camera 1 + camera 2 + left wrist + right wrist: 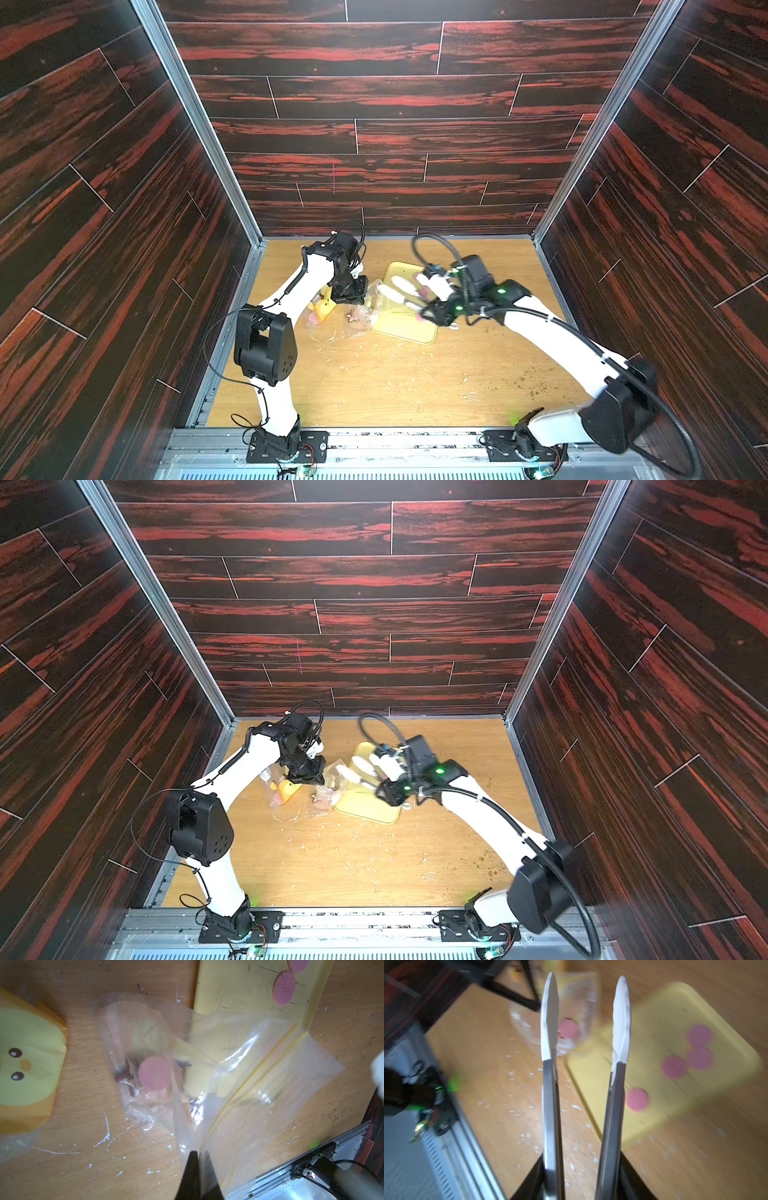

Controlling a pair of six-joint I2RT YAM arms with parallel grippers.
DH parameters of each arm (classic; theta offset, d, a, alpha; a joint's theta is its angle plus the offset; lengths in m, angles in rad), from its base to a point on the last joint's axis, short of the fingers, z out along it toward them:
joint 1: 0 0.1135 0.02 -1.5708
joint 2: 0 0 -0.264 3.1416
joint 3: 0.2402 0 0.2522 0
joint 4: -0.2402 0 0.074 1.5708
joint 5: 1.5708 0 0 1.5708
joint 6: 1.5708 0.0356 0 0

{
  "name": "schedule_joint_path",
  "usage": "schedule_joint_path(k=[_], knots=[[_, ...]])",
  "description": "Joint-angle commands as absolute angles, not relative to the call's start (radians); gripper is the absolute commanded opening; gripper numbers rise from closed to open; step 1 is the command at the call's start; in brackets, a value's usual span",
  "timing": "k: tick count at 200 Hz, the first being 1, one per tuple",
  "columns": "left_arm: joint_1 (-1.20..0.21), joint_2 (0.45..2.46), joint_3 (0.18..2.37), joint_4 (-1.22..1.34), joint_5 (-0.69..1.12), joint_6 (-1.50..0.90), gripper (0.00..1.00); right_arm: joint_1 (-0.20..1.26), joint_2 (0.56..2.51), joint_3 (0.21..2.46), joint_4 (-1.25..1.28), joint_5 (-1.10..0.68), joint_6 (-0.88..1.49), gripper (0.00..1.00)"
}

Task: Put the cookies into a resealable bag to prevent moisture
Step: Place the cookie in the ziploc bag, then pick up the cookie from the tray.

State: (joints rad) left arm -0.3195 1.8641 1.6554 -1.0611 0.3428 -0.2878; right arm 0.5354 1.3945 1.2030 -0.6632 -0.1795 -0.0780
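Observation:
My left gripper (199, 1155) is shut on the rim of a clear resealable bag (239, 1076) and holds its mouth up beside the yellow tray (239, 987). In the bag lie a pink round cookie (154, 1073) and a brown star cookie (126, 1082). My right gripper (579, 1178) holds metal tongs (550, 1095). The tongs' white tips stand apart with nothing between them, near the bag's mouth. Several pink cookies (637, 1099) lie on the tray (654, 1022). In both top views the left gripper is left of the tray and the right one over its right side.
A yellow packet with a chick face (27, 1059) lies on the table left of the bag, also in a top view (322, 307). White crumbs speckle the wooden table (395, 374). Walls close in the sides and back; a metal rail (395, 440) runs along the front.

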Motion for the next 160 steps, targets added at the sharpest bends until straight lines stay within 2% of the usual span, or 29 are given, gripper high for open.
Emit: schedule_joint_path(k=[1,68,160], knots=[[-0.313,1.854,1.681,-1.075,0.354,-0.276,0.00,0.474,1.383,1.168,-0.758,-0.069,-0.051,0.48],[-0.313,1.854,1.680,-1.078,0.353,-0.273,0.00,0.505,1.494,1.095,-0.768,0.078,0.027,0.48],[-0.313,1.836,1.661,-1.080,0.349,-0.272,0.00,0.506,1.755,1.290,-0.667,0.109,-0.001,0.47]])
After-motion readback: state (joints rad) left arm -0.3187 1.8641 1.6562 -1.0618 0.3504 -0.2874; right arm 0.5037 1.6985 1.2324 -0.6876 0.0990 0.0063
